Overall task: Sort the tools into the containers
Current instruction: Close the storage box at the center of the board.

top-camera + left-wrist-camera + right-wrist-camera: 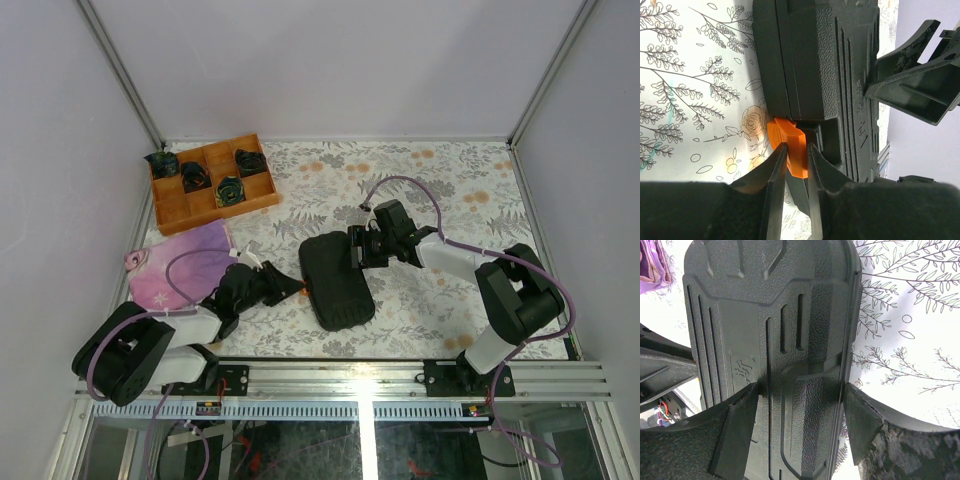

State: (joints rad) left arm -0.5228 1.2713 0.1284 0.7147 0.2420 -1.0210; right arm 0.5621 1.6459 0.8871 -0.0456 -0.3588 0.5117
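Sorting apparently not begun: tool case (337,282) shut on bench (440,180); left pincer (797,150) nips its orange tab (785,132); right pincer (801,392) grips case by its edge.

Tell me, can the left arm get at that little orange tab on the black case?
Probably yes: the left hand is right at the orange tab on the black case edge, one finger close against each side, with nothing in between.
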